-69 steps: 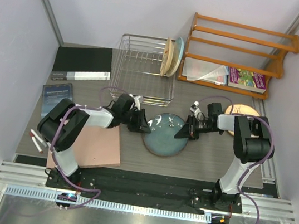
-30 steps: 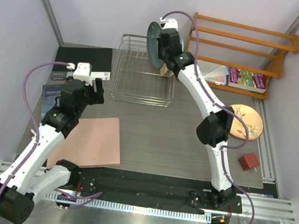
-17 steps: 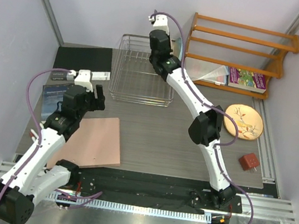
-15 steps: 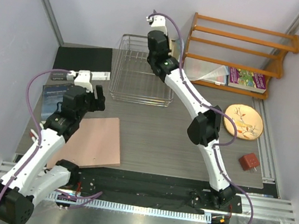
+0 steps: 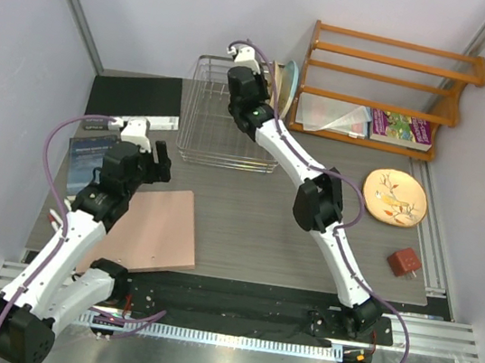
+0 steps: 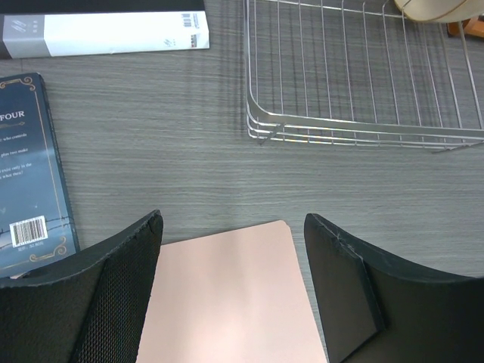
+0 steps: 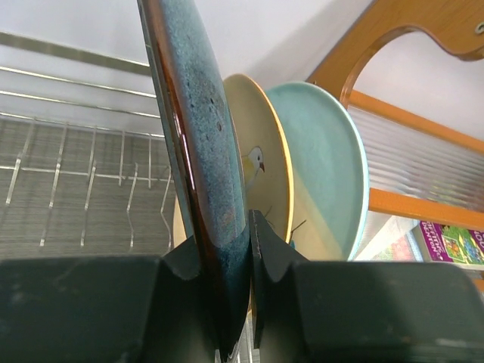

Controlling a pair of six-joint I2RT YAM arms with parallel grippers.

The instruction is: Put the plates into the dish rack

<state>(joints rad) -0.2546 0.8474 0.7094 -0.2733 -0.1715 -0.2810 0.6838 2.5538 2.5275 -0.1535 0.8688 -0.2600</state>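
Note:
In the right wrist view my right gripper is shut on the bottom rim of the dark teal plate. It holds the plate upright and edge-on in the wire dish rack, just left of the yellow bird plate and the cream-and-light-blue plate. From above, the right gripper is over the right end of the rack and hides the teal plate. The orange-yellow branch plate lies flat on the table at the right. My left gripper is open and empty, above the pink board's corner.
An orange wooden shelf with books stands right of the rack. A black binder and a blue book lie at the left. The pink board lies near the front and a red block at the right.
The right arm has carried the teal plate from the middle of the table up into the rack, standing it beside the two racked plates. The left arm has moved up and left, and its gripper has opened wider.

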